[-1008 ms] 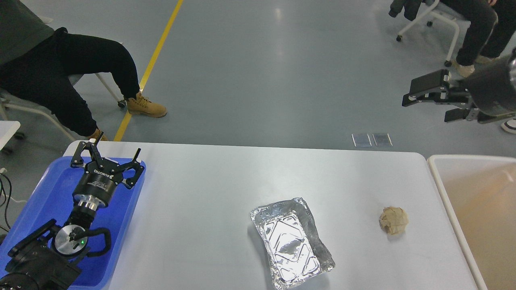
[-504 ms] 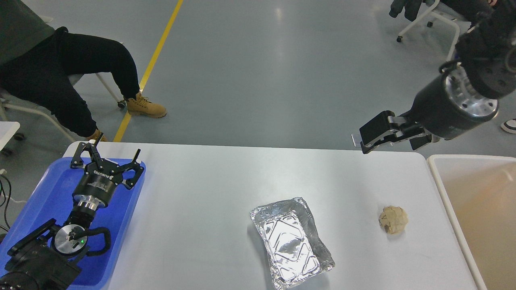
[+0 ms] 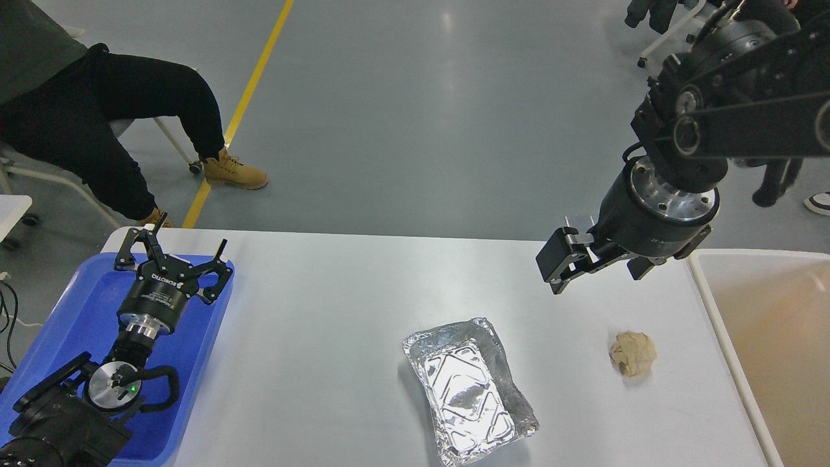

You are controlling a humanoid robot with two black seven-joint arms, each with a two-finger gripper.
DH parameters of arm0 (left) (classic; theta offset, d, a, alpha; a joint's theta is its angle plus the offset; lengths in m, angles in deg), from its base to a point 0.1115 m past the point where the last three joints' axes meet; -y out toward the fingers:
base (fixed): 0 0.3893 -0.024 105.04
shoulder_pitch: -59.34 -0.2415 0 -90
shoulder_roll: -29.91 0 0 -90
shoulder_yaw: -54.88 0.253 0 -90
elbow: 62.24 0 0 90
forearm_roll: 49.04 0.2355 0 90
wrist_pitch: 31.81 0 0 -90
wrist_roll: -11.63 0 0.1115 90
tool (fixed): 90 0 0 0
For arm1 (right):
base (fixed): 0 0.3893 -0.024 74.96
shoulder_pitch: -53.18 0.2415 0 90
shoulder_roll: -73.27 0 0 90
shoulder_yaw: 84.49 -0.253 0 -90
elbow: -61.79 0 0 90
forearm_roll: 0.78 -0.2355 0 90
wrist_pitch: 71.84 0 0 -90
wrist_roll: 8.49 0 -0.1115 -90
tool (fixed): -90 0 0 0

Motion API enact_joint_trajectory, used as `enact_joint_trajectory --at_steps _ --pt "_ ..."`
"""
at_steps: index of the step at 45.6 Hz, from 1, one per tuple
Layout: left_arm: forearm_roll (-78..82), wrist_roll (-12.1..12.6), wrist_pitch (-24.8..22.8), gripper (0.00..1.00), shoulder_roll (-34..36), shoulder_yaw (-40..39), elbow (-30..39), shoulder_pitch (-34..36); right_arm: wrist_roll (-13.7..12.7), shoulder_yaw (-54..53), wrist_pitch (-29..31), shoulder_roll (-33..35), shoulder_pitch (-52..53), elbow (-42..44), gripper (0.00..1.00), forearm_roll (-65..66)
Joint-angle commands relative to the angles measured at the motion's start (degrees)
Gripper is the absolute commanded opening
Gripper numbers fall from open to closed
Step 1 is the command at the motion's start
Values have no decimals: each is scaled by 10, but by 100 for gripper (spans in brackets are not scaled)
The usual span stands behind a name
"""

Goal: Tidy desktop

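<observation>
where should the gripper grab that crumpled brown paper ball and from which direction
Probably straight from above, closing across the middle of the crumpled paper ball. It is a small, roughly round wad lying free on the desktop, apart from the foil tray and the bin, so no side is blocked and there is no handle or edge to favour. The right gripper, hovering above and behind it, is nearest.

The blue tray runs off the left and bottom edges, partly covered by the left arm; the beige bin is cut by the right and bottom edges; the right gripper shows end-on and dark, its open fingers clearly visible; the seated person is cropped at the top-left corner.
</observation>
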Motion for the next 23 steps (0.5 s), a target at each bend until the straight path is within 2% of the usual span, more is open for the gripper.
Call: enact_joint_trajectory --at_steps 1,14,23 --pt "0 0 0 99 0 -1 0 0 -35 25 8 -17 -28 17 100 -84" --pt "-1 0 0 99 1 -1 0 -1 -47 50 7 -11 -29 15 100 -134" --pt "-1 0 0 99 1 -1 0 -1 -43 50 2 -11 -30 15 100 -135"
